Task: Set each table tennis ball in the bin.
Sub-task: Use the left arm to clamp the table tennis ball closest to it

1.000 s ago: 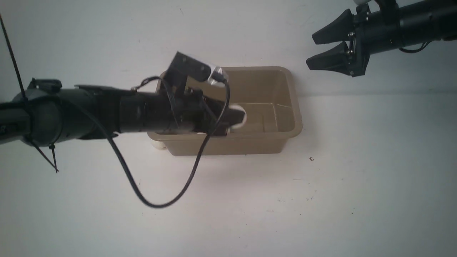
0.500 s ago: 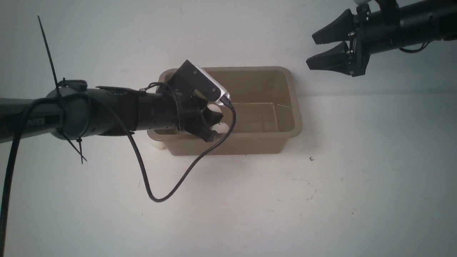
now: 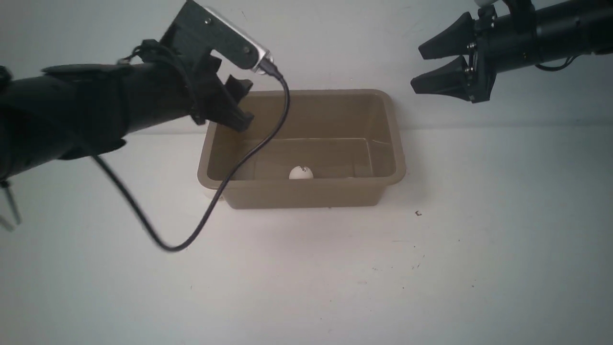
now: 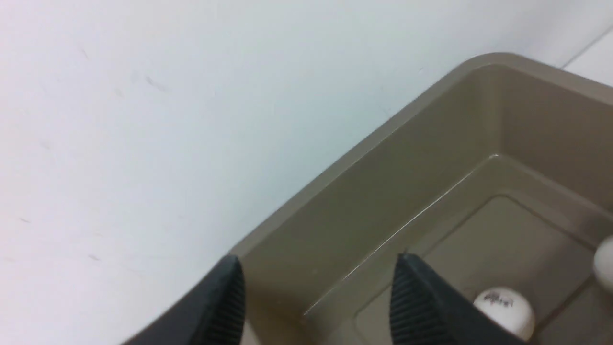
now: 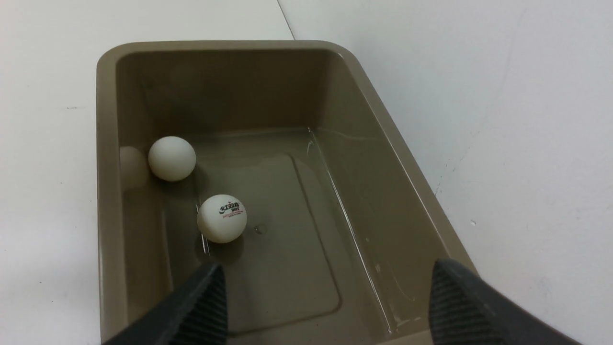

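The taupe bin (image 3: 395, 143) stands mid-table. In the front view one off-white ball (image 3: 300, 172) lies by its near wall. The right wrist view shows two balls in the bin (image 5: 107, 143): a plain one (image 5: 172, 158) and a printed one (image 5: 221, 218). The left wrist view shows the printed ball (image 4: 505, 311) and part of another (image 4: 604, 263). My left gripper (image 3: 244, 105) is open and empty, raised over the bin's far left corner (image 4: 316, 292). My right gripper (image 3: 416, 67) is open and empty, high to the right of the bin (image 5: 325, 297).
A pale round shape (image 3: 207, 192) peeks out beside the bin's front left corner on the white table. My left arm's black cable (image 3: 210, 206) hangs over the bin's left end down to the table. A wall stands just behind the bin.
My left gripper was lower, over the bin, with a ball between its fingers. It has let the ball go and risen up and back to the left. The right arm is still.
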